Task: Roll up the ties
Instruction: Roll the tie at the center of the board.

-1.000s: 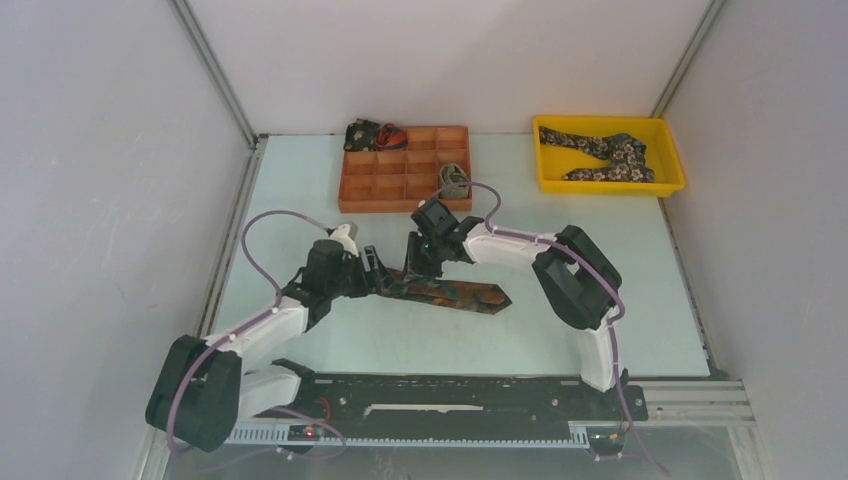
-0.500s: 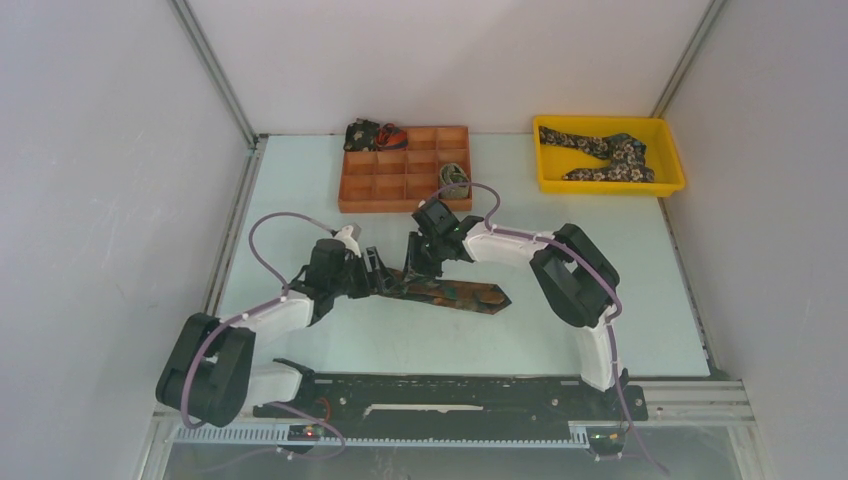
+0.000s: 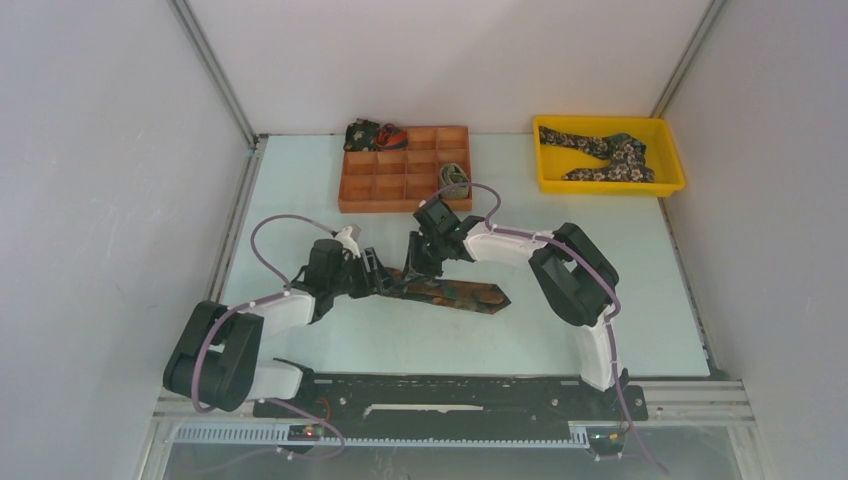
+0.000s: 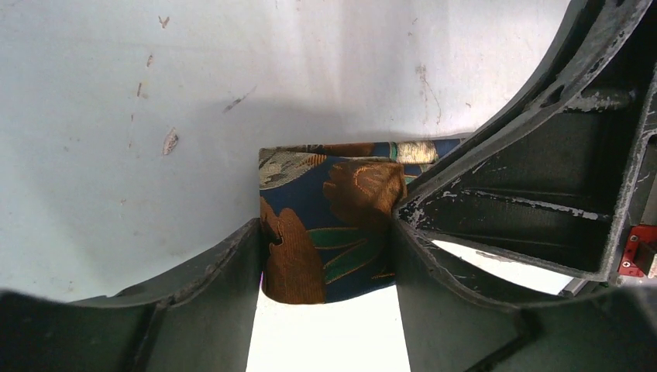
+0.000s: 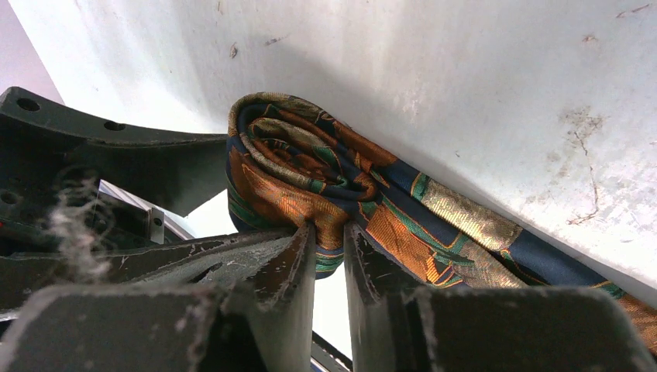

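A dark tie (image 3: 458, 293) with a rust and green pattern lies across the middle of the table, pointed end to the right. Its left end is wound into a loose roll (image 5: 287, 167). My left gripper (image 3: 384, 281) comes from the left and straddles that roll (image 4: 329, 232); both fingers (image 4: 232, 263) press against its sides. From above right, my right gripper (image 3: 416, 268) reaches the same roll. In the right wrist view the right gripper (image 5: 329, 232) is nearly closed, pinching a fold of the fabric at the roll's edge.
An orange compartment tray (image 3: 395, 182) stands at the back with a dark rolled tie (image 3: 370, 134) at its far left corner and a small olive coil (image 3: 454, 176) at its right. A yellow bin (image 3: 610, 186) at the back right holds a floral tie (image 3: 605, 150).
The left arm's elbow has swung forward and to the right, and its fingers have narrowed onto the roll. The right gripper has stayed pinched on the fabric.
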